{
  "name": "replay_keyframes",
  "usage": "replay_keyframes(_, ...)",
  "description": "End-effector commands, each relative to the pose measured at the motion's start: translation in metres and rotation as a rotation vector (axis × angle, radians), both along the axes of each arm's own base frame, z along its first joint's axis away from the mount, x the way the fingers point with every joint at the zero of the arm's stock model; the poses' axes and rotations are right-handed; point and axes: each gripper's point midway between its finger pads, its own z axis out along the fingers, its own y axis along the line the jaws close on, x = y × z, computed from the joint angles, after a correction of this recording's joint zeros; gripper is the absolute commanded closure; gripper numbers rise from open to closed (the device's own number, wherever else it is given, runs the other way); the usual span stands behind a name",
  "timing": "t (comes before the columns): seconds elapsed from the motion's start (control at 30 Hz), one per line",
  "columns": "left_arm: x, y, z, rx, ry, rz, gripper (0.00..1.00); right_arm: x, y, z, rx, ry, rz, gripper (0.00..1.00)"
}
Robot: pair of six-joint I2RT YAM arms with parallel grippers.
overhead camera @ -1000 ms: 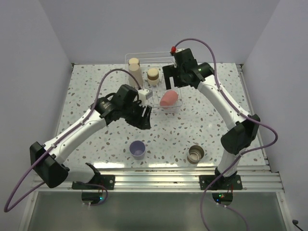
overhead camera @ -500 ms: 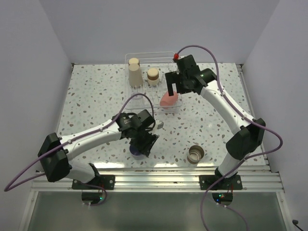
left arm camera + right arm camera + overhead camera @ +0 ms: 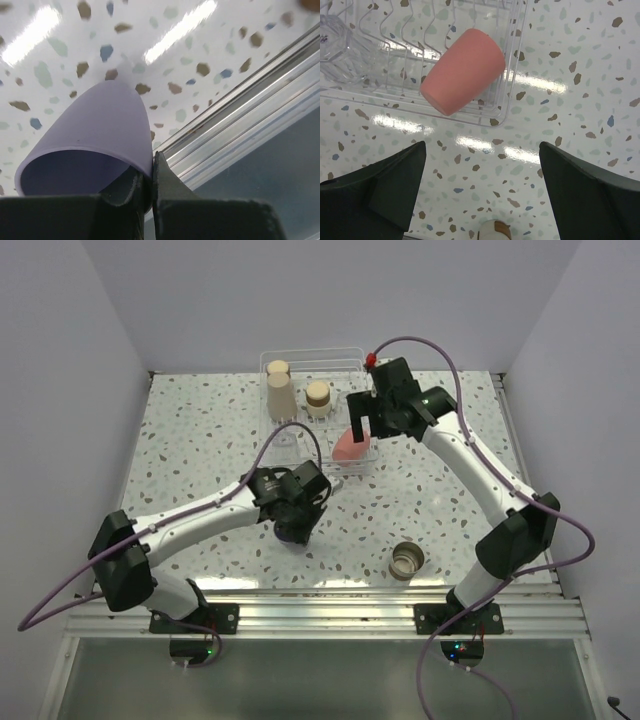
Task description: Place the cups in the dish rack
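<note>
My left gripper (image 3: 302, 524) is shut on the rim of the lavender cup (image 3: 291, 533), one finger inside and one outside; in the left wrist view the cup (image 3: 100, 127) fills the frame above the pinched jaws (image 3: 150, 169). My right gripper (image 3: 358, 428) stands wide open over the near right corner of the dish rack (image 3: 342, 359). The coral-red cup (image 3: 465, 70) lies on its side in the rack (image 3: 516, 47), with a clear glass (image 3: 339, 44) to its left. A beige cup (image 3: 279, 391) and a tan brown-rimmed cup (image 3: 318, 398) stand in the rack. Another tan cup (image 3: 407, 560) lies on the table.
The speckled table (image 3: 190, 440) ends in a metal rail (image 3: 340, 590) at the near edge, close in front of the lavender cup. White walls close in the sides and back. The tan cup's rim (image 3: 495, 231) shows low between my right fingers.
My left arm came down to the lavender cup, shut on its rim and shifted it slightly away from the rail. The right gripper drew back a little, staying open.
</note>
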Motion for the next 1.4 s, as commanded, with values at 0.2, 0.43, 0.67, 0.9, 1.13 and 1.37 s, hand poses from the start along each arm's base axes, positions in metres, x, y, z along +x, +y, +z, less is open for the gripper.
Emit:
replay_keyframes(0.2, 0.127, -0.033, 0.207, -0.651, -0.392, 0.079, 1.00, -0.002, 0.027, 0.126, 0.315, -0.199, 0.055, 0.02)
replay_keyframes(0.43, 0.148, -0.034, 0.319, -1.314, -0.489, -0.045, 1.00, -0.004, 0.057, 0.161, 0.794, -0.145, 0.187, 0.02)
replay_keyframes(0.67, 0.146, -0.031, 0.339, -1.611, -0.411, -0.112, 1.00, -0.001, 0.070, 0.166, 1.021, -0.085, 0.204, 0.02)
replay_keyframes(0.9, 0.151, -0.032, 0.337, -1.663, -0.380, -0.102, 1.00, 0.001, 0.077, 0.173, 1.097, -0.063, 0.219, 0.02)
replay_keyframes(1.13, 0.157, -0.030, 0.337, -1.749, -0.358, -0.078, 1.00, 0.001, 0.083, 0.180, 1.138, -0.051, 0.244, 0.21)
replay_keyframes(1.37, 0.170, -0.034, 0.327, -1.735, -0.339, -0.033, 0.93, 0.000, 0.083, 0.183, 1.157, -0.047, 0.247, 0.81)
